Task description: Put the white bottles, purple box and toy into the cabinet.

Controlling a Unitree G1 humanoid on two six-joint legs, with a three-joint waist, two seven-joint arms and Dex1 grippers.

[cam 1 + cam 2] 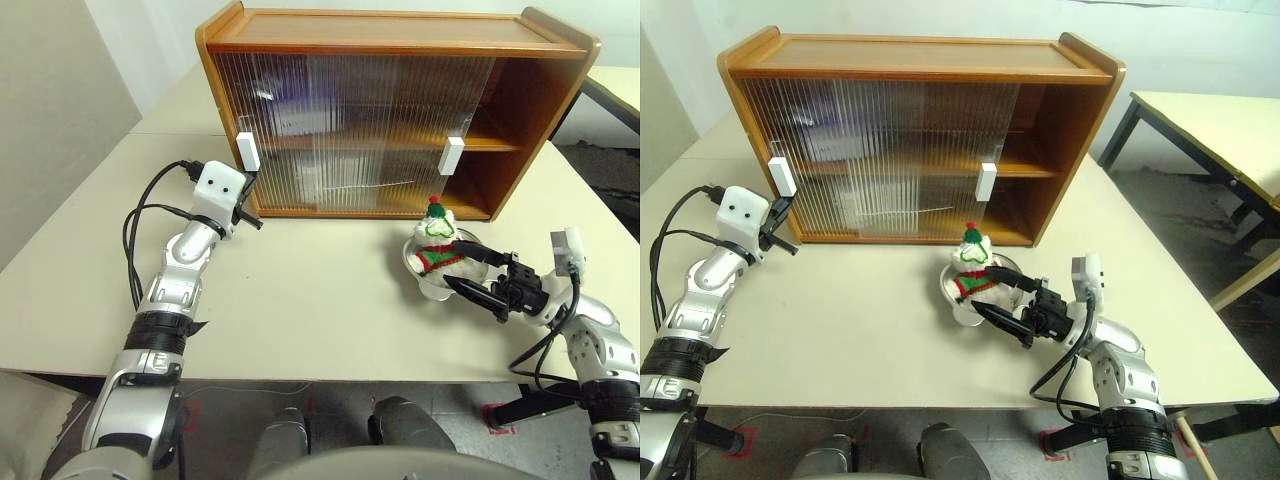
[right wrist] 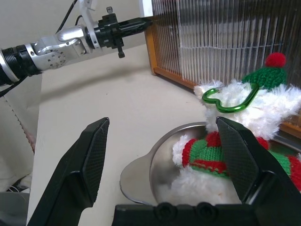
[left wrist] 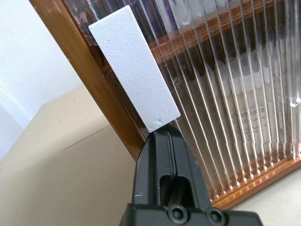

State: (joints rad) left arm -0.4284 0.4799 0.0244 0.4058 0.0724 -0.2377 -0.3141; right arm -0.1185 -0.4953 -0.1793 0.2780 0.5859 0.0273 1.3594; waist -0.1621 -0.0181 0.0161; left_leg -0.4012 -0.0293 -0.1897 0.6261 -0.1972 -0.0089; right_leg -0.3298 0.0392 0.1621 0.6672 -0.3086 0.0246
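Toy [image 1: 436, 243] sat uncabineted in steel dish [image 1: 428, 282] on table [image 1: 300, 310], cabinet [image 1: 400, 110] at its 12 o'clock; left tool [image 1: 249, 218] closed at door handle [image 1: 248, 152], right tool [image 1: 478, 277] spread beside toy.

Plain lab: bare tables [image 1: 300, 300], taped floor

A pale cream tabletop [image 1: 300, 320] fills most of the scene. A shiny steel dish [image 2: 155, 174] sits on it toward four o'clock from its middle, with a flat lip on its rim. A second tabletop [image 1: 1230, 130] on dark legs stands apart at two o'clock. White walls [image 1: 1200, 40] rise behind, at twelve o'clock.
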